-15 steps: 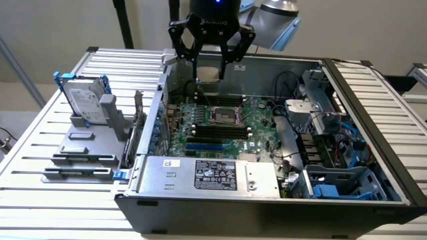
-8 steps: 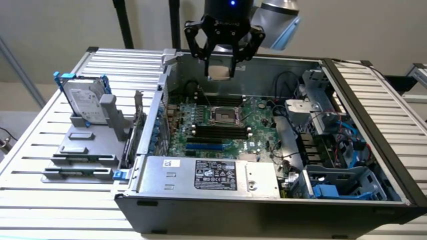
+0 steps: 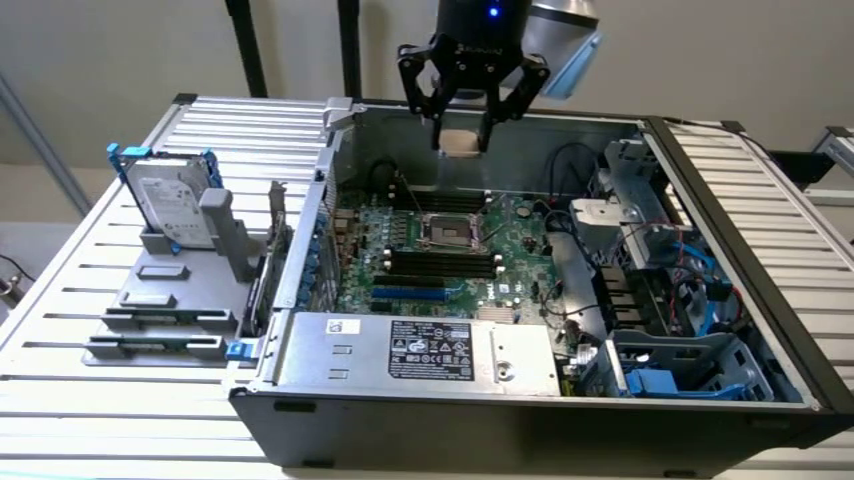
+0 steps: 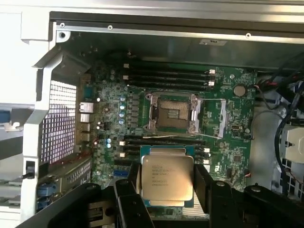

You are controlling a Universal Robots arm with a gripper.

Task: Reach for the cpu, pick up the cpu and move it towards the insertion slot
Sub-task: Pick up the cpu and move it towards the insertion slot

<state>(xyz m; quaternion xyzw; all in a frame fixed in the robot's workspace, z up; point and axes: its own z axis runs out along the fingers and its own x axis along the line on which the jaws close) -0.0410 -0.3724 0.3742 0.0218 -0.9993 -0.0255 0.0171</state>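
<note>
The cpu [image 4: 166, 176], a flat square chip with a silver-grey face and a green edge, is held between my black fingers [image 4: 127, 199]. My gripper [image 3: 461, 142] hangs high over the back of the open computer case, shut on the cpu [image 3: 461, 141]. The insertion slot [image 3: 449, 232] is a dark square socket with a silver frame on the green motherboard, below and in front of my gripper. In the wrist view the slot [image 4: 172, 113] lies just beyond the held cpu, with its frame open and nothing in it.
The open case [image 3: 747, 200] lies on a slatted white table [image 3: 120, 400]. A silver hard drive with a blue bracket [image 3: 174, 208] stands at the exterior view's left. Black and blue memory slots [image 3: 430, 268], the power supply [image 3: 427, 352] and blue cables [image 3: 694, 290] surround the socket.
</note>
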